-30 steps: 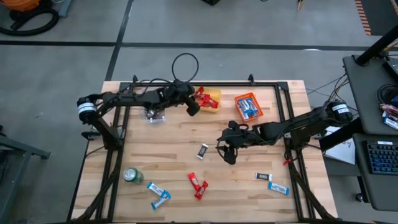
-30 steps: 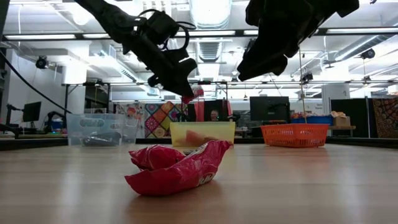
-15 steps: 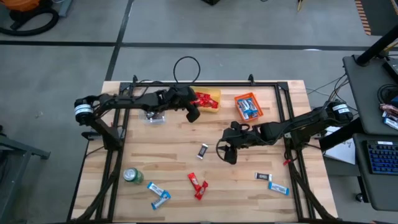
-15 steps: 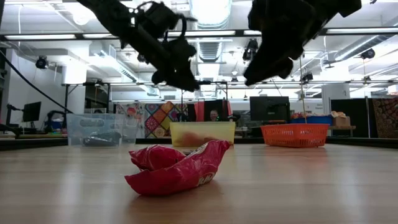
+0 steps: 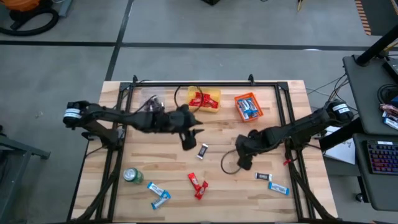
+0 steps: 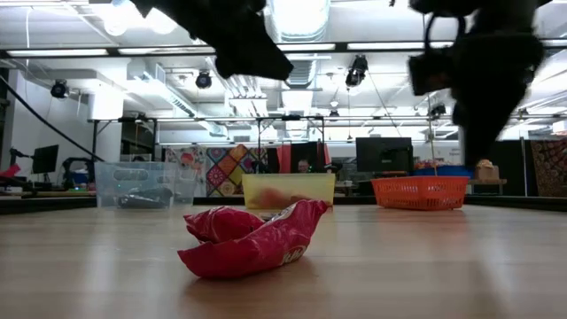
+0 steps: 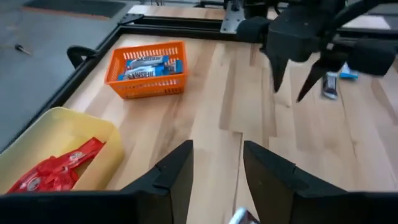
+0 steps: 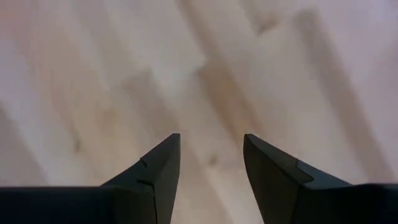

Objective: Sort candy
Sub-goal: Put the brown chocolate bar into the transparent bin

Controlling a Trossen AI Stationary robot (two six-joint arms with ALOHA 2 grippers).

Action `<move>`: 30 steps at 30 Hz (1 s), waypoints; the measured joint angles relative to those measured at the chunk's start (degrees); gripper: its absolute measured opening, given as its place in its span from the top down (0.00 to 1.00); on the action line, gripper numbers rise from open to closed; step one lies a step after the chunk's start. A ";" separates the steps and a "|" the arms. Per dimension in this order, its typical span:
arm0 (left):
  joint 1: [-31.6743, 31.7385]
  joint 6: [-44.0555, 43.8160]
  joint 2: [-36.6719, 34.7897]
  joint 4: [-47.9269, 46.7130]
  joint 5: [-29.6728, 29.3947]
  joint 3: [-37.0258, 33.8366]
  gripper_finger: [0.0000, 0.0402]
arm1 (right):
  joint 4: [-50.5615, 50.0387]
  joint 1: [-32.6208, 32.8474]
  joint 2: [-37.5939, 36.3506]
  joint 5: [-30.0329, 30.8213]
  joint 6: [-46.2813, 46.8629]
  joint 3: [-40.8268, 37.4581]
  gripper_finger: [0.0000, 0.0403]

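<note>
Loose candy lies on the table: a dark bar [image 5: 203, 150], two red bars [image 5: 198, 185] [image 6: 252, 235], blue bars [image 5: 158, 194], and a dark bar [image 5: 262, 177] beside a blue one [image 5: 278, 187]. Red candy fills the yellow bin [image 5: 214, 94], and blue candy fills the orange basket [image 5: 239, 99]. My left gripper [image 5: 198, 127] [image 7: 214, 168] hovers open over mid-table, just beyond the far side of the dark bar. My right gripper [image 5: 244, 165] [image 8: 208, 162] is open too, pointing down over bare wood, left of the dark and blue pair.
A green can [image 5: 132, 176] stands near the table's left near corner. A clear container [image 5: 152, 102] [image 6: 142, 184] sits at the far edge, left of the yellow bin. A dark metal frame [image 5: 286, 112] borders the table. A cable loop [image 5: 229, 165] hangs by my right gripper.
My left gripper has drawn back from the yellow bin toward the table's middle and near edge; the red candy at its fingertips a second ago is gone from them. My right gripper has moved toward the near and right edges and sunk lower.
</note>
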 joint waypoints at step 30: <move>-14.27 -1.96 -2.44 -0.65 -15.72 -1.86 0.72 | -5.56 24.87 13.30 -3.81 15.57 -0.05 0.58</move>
